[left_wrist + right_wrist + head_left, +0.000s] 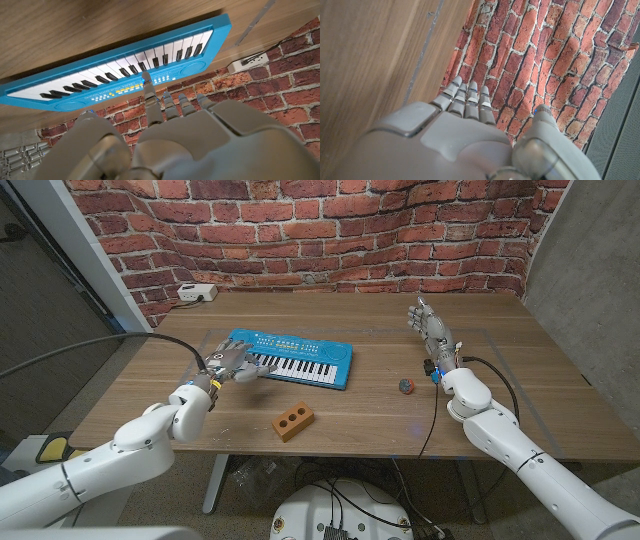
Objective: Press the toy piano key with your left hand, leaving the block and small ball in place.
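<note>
The blue toy piano (300, 361) lies a little left of the table's middle, keys toward me. My left hand (232, 364) hovers over its left end and holds nothing. In the left wrist view one finger (148, 87) stretches out further than the others, its tip level with the piano's (120, 65) button strip beside the keys; I cannot tell whether it touches. The brick-coloured block (295, 421) with three holes lies in front of the piano. The small ball (405, 386) sits to the piano's right. My right hand (431, 330) stands raised beyond the ball, fingers apart, holding nothing.
A white power strip (196, 292) lies at the table's back left corner by the brick wall (330, 230). A black cable (436, 415) hangs along my right arm. Bare wood (520, 350) stretches to the right of my right hand.
</note>
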